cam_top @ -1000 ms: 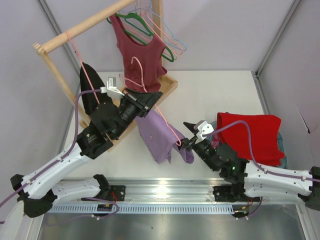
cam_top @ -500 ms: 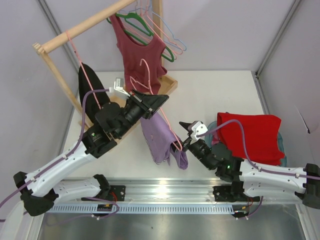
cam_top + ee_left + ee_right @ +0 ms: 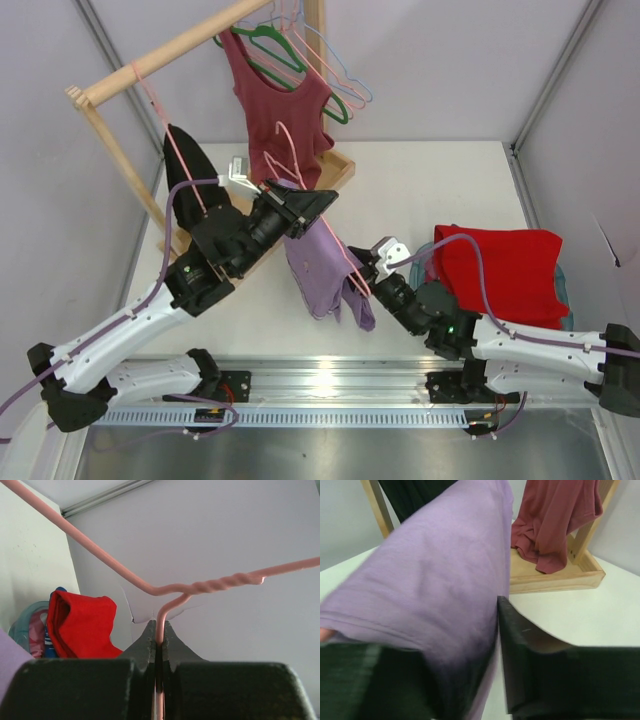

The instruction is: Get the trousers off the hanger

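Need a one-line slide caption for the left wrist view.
Left gripper shut on the pink hanger wire just below its twisted neck, red cloth behind at left.

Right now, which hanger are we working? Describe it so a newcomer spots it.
Find the wooden rack, far left of the table. In front of it, the left tool is clamped on one shoulder of a thin pale pink hanger with lilac trousers draped on it. Unlike the green hanger, the light blue hanger and the other pink hangers, it is off the rack.
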Motion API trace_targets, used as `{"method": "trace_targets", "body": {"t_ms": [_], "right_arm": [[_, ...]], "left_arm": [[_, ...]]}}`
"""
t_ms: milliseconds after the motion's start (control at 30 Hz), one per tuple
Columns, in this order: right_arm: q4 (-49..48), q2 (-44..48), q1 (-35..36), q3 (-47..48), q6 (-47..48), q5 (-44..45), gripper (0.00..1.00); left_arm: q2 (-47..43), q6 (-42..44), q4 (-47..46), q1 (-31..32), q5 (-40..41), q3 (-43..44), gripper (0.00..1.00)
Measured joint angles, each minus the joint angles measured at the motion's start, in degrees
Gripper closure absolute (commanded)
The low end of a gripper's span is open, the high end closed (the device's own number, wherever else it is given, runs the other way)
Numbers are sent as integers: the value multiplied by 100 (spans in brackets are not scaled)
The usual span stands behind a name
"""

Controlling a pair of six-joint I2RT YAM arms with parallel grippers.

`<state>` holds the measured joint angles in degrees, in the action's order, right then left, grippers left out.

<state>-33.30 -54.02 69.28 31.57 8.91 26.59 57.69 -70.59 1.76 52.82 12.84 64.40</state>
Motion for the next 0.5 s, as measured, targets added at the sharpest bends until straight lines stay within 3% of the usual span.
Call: {"method": "trace_targets", "body": {"t_ms": [67, 100, 200, 500], "right_arm": [[0, 0, -22, 13, -11, -4, 77], [2, 0, -31, 22, -9, -7, 87], [7, -9, -70, 48, -15, -9, 97], [-173, -201, -116, 129, 44, -11, 100]], "left_arm": [[-2, 2, -48, 4, 2, -28, 100], [-7, 0, -90, 7, 2, -72, 100], [-35, -11, -192, 15, 4, -243, 100], [-105, -146, -422, 79, -2, -601, 100]]}}
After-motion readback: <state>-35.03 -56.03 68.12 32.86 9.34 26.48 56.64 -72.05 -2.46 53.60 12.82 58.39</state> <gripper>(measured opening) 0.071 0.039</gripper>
